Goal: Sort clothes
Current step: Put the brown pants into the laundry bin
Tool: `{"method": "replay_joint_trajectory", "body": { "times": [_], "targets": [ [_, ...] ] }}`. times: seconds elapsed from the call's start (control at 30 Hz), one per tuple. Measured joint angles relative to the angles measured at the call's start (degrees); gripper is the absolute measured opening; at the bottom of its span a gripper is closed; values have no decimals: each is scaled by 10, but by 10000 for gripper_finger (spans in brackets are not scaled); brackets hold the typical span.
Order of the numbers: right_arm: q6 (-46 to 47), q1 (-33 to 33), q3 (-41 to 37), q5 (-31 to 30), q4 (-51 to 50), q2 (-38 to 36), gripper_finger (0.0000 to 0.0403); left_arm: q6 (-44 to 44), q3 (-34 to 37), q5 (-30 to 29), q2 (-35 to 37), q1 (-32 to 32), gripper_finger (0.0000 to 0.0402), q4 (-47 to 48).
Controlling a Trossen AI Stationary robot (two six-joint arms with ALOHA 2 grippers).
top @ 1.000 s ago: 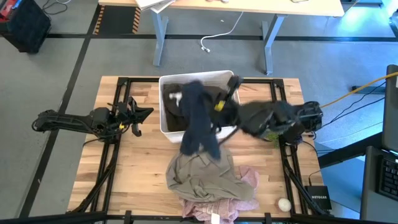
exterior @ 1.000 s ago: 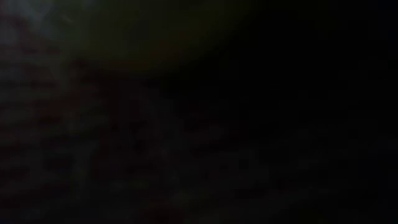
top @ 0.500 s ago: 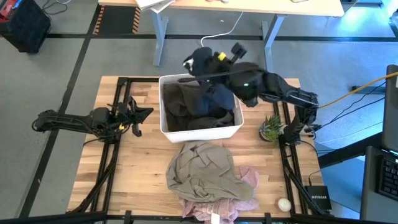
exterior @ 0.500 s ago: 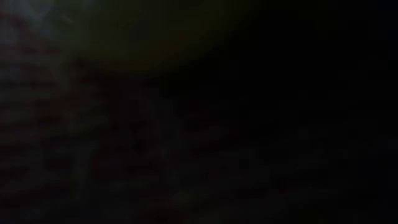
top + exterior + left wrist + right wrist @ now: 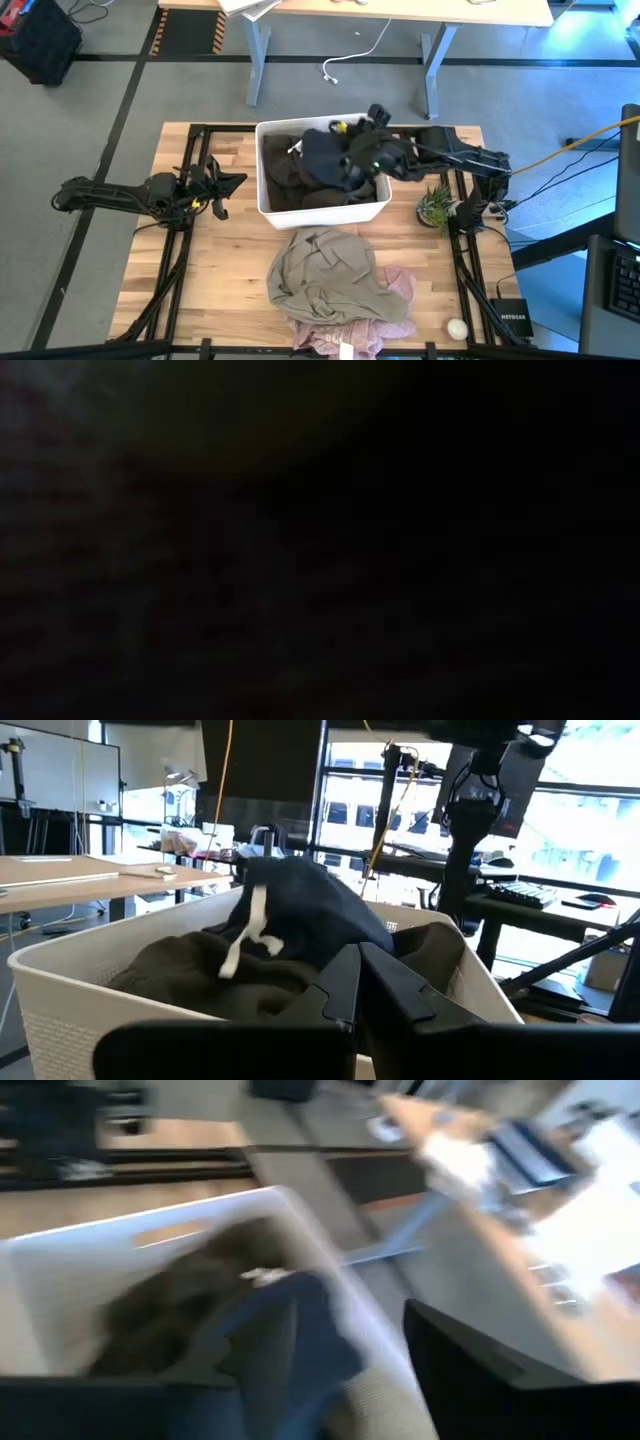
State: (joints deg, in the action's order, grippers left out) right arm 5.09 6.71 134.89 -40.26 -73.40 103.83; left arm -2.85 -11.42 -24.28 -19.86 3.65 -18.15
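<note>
One navy garment [image 5: 322, 158] now lowered into bin [image 5: 325, 210], right end effector [image 5: 352, 128] grip unclear.

Table [image 5: 230, 260]: pale wood planks, visible grain, matt finish, framed by black metal rails [image 5: 180, 240]. White bin [image 5: 60, 995]: hard plastic, finely perforated textured walls with a smooth rim; it holds soft matt cloth, a navy garment [image 5: 310, 905] with a white fabric tie over a dark grey-brown garment [image 5: 200, 975] of slightly fuzzy weave. On the wood lie a crumpled olive-khaki garment [image 5: 325, 275], thin smooth matt cloth, and a mottled pink garment [image 5: 395, 290], also soft cloth; both arms look matt black.
</note>
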Motion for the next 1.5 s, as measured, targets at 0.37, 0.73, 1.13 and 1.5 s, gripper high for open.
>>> {"method": "replay_joint_trajectory", "body": {
  "times": [0.37,0.73,1.13,1.5],
  "targets": [
    [113,155,-101,224,-7,3,253,-10,0,0,0,0,4,1],
    [157,274,-397,338,334,10,253,-25,0,0,0,0,4,-1],
    [156,271,-438,426,418,76,253,-24,0,0,0,0,4,-5],
    [155,263,-437,306,294,108,253,-5,0,0,0,0,4,-4]
  ]
}}
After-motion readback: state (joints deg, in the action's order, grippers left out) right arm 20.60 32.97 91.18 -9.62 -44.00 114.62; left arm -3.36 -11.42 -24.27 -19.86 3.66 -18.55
